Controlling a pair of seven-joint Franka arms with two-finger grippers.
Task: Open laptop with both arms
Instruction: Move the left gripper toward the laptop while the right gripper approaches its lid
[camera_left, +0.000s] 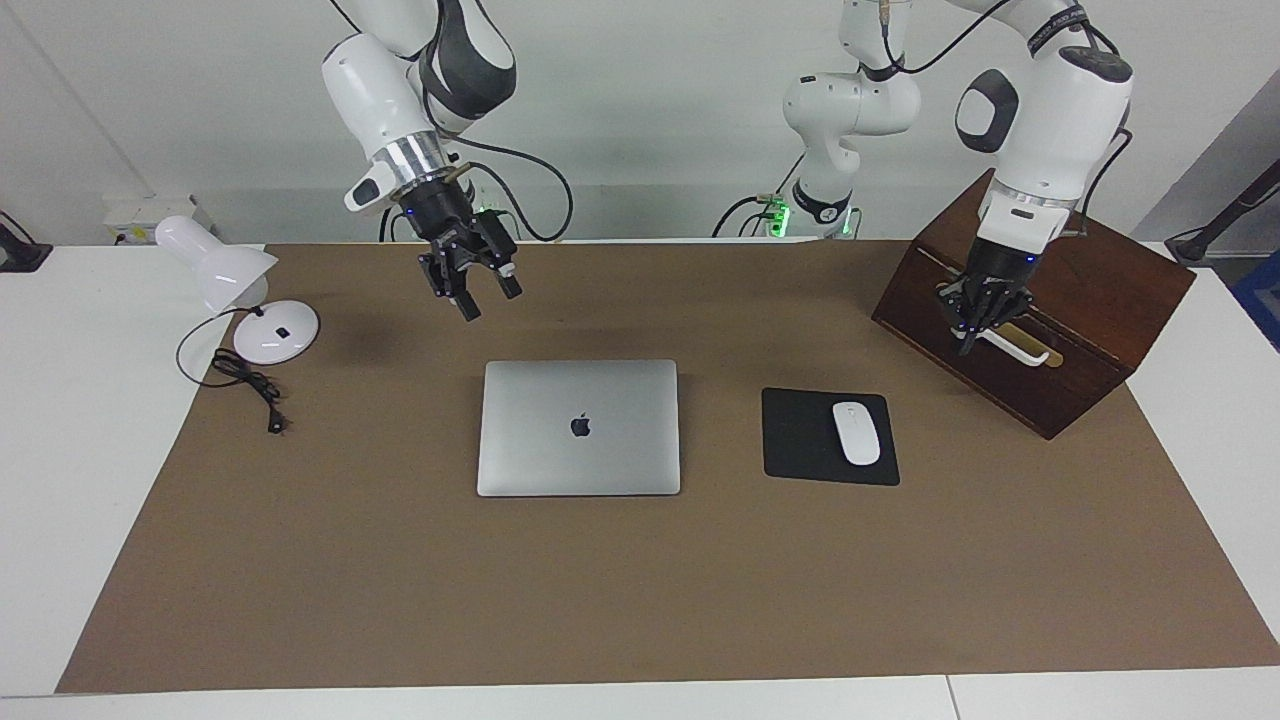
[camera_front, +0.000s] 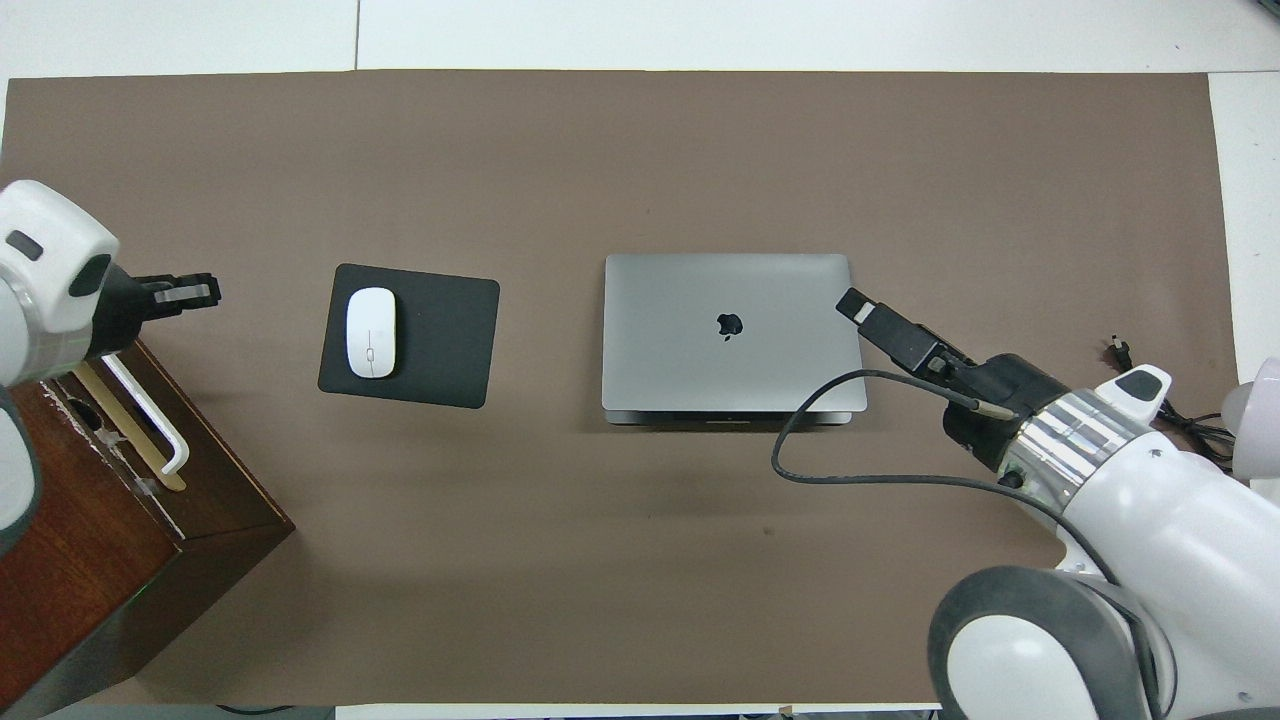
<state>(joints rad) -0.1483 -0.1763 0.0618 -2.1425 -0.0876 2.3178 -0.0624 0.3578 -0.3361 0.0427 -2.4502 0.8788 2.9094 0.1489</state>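
Laptop (camera_left: 578, 428) is fully shut, lid flat, logo up, sitting mid-mat on the brown mat (camera_left: 640, 600). Nothing of the opening is done yet as far as I can judge: no lift at the lid edge and neither of my grippers touches it.

My right gripper (camera_left: 483, 292) hangs in the air over the mat just beside the laptop's corner on the robots' side, toward the right arm's end. Its fingers are spread apart, holding nothing. In the overhead view the right gripper (camera_front: 868, 315) overlaps the laptop's edge, but the facing view shows it well up off the lid, so no contact.

My left gripper (camera_left: 975, 325) is in the air just past the edge of the wooden box (camera_left: 1040, 320) at the left arm's end of the table, clear of the white handle (camera_left: 1015, 347) on its sloped face. Whether its fingers are spread or pinched I cannot tell, but they do not touch the handle. It sits well apart from the laptop.

Between the laptop and the box: black mouse pad (camera_left: 810, 440) with a white mouse (camera_left: 856, 433) on it. A white desk lamp (camera_left: 240, 290) sits at the right arm's end.

Left to do, my guess: everything. The right comes down to the laptop, the left crosses over to it, one holds the base, the other raises the lid. Very early stage, approach only.
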